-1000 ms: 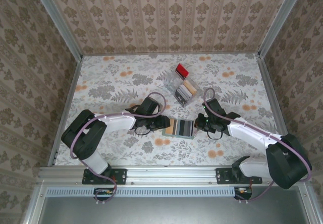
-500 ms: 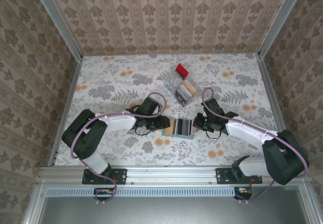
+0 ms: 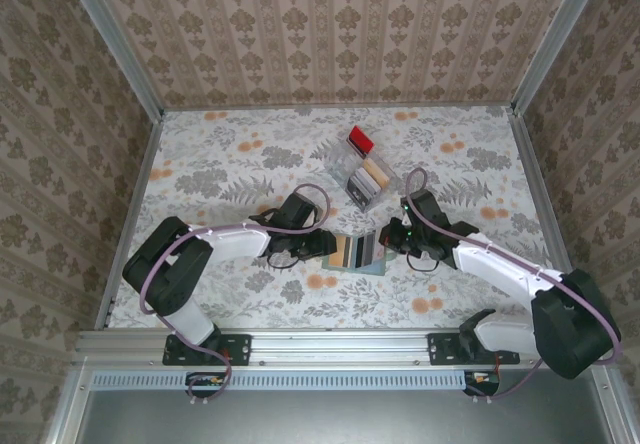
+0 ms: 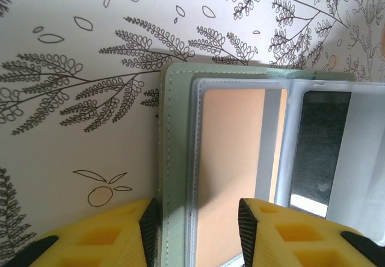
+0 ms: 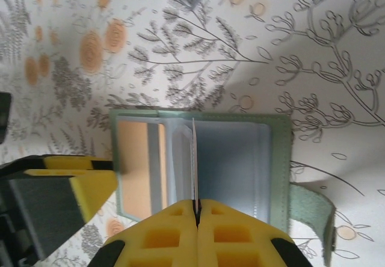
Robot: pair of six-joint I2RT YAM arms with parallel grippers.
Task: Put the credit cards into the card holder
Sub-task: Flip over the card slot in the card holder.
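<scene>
Where the flower-printed surface (image 3: 230,164) spreads between the papered walls, both arms reach inward from its near edge. The left arm (image 3: 225,239) and the right arm (image 3: 500,264) meet low over the middle.

Beyond them lies a clear plastic tray (image 3: 366,179) with a red end piece (image 3: 361,142). It holds a few credit cards (image 3: 374,174) in tan, pale grey and dark grey, well apart from the arms.

Between the two wrists the card holder (image 3: 358,254) lies open and flat on the surface, sage green at its border, its inner sleeves facing up. A green strap tab (image 5: 313,210) sticks out from its right side.

The left end effector (image 4: 195,219) sits at the holder's left border. Its yellow fingers (image 4: 102,237) are narrowly apart, with the stitched green edge and the rim of a clear sleeve in the gap. Whether they press on it I cannot tell.

The right end effector (image 5: 196,210) is at the holder's middle, its jaws closed together on a thin sheet (image 5: 194,159). The sheet stands upright and is seen edge-on. Whether it is a card or one of the holder's clear leaves I cannot tell.

A tan card (image 4: 231,171) shows through the left sleeve, and a dark card (image 4: 316,147) lies in the sleeve just beside it.
</scene>
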